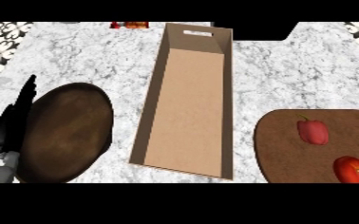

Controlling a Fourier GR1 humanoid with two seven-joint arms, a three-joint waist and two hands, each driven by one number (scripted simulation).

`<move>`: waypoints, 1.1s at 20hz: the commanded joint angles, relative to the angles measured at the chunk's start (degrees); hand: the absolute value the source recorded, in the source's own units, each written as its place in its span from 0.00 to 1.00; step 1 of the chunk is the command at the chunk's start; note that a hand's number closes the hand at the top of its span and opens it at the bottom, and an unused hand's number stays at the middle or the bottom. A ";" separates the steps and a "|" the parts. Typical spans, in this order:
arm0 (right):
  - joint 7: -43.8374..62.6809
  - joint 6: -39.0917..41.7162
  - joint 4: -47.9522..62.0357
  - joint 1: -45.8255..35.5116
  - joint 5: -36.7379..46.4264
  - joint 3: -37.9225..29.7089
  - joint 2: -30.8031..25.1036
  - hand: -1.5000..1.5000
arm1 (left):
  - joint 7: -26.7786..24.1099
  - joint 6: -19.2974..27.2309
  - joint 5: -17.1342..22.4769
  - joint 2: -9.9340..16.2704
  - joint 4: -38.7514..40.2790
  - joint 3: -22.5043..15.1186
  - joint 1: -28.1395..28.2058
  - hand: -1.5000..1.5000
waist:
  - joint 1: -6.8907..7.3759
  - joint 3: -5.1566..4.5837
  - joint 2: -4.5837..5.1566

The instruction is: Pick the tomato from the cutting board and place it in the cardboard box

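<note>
Surface (288, 71): white-grey marbled stone. Dark brown oval plate (67, 133) at the left, lying flat. Red pepper (313, 132) with a green stem, at the right. Small red and orange items (131, 25) at the far edge, partly cut off, unidentifiable.

Even bright light; soft shadow inside cardboard box (186, 118).

Kitchen setting: white-grey marbled stone counter (91, 57); brown wooden cutting board (280, 147) carrying tomato (347, 168) and red pepper (313, 131); dark round wooden board (67, 133) at left
</note>
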 commanded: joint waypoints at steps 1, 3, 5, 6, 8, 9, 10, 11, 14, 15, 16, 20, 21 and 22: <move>-8.16 3.74 2.71 -2.45 7.49 3.97 -5.40 0.00 | 0.06 -1.89 0.02 0.54 -0.55 0.03 0.13 0.50 | 1.03 -0.12 -0.08; -7.43 2.18 4.60 -5.28 11.19 6.33 -6.12 0.00 | 1.11 -1.17 -0.57 -0.80 -0.91 -0.51 -0.78 0.50 | 1.36 -0.10 0.01; -5.68 0.13 3.38 -5.63 14.95 9.62 -5.16 0.00 | 1.72 -1.04 -1.27 -0.59 -1.39 -0.28 -0.55 0.50 | 1.00 -0.14 -0.15; -2.64 2.07 1.74 -7.73 15.16 10.64 -5.40 0.00 | -2.47 -0.39 -1.91 -1.99 4.79 1.04 -1.83 0.50 | 0.58 -0.25 0.00; -2.78 4.03 2.12 -8.25 15.50 11.90 -5.14 0.00 | -0.13 -0.67 -2.36 -2.12 0.93 0.23 -0.10 0.50 | 0.51 -0.22 -0.20; -4.73 1.34 5.30 -8.67 18.00 12.92 -3.70 0.00 | 1.56 -3.27 -1.49 0.25 1.44 1.88 -2.35 0.50 | 0.42 -0.19 -0.16; -2.46 2.35 4.49 -10.58 18.72 13.84 -2.99 0.00 | 0.60 -0.08 -3.55 -3.65 0.80 -0.30 -0.90 0.50 | 0.48 -0.21 -0.18; 2.73 2.53 -0.90 -9.60 18.76 14.65 -1.60 0.00 | 1.38 -1.28 -2.99 -2.52 1.94 1.33 -1.75 0.50 | -0.06 -0.25 -0.31; 2.25 3.02 1.22 -10.65 20.91 12.88 -2.53 0.00 | -0.59 -4.86 -1.67 -0.67 -0.30 4.54 1.62 0.50 | -0.17 -0.25 -0.43; 1.67 -0.96 5.08 -11.59 23.53 14.79 2.74 0.00 | 1.18 -0.59 -5.38 -4.79 1.08 1.94 -0.74 0.50 | -0.15 -0.22 -0.31; 0.22 0.65 3.32 -10.44 23.20 13.83 0.57 0.00 | -0.24 -4.47 -2.71 -2.79 0.97 4.60 0.70 0.50 | -0.27 -0.24 -0.38; -2.39 0.56 7.61 -12.66 25.77 13.16 1.86 0.00 | 3.95 -3.44 -6.08 -3.95 -0.78 4.41 -1.82 0.50 | -0.20 -0.21 -0.33; 2.56 1.16 -0.69 -7.82 24.28 12.64 1.26 0.00 | 3.10 -3.03 -6.29 -3.43 -4.11 5.00 3.13 0.50 | -0.47 -0.24 -0.50; 0.64 0.97 1.77 -9.63 25.83 12.67 2.10 0.00 | 1.11 -3.20 -7.13 -5.51 -0.09 5.03 0.46 0.50 | -0.48 -0.24 -0.39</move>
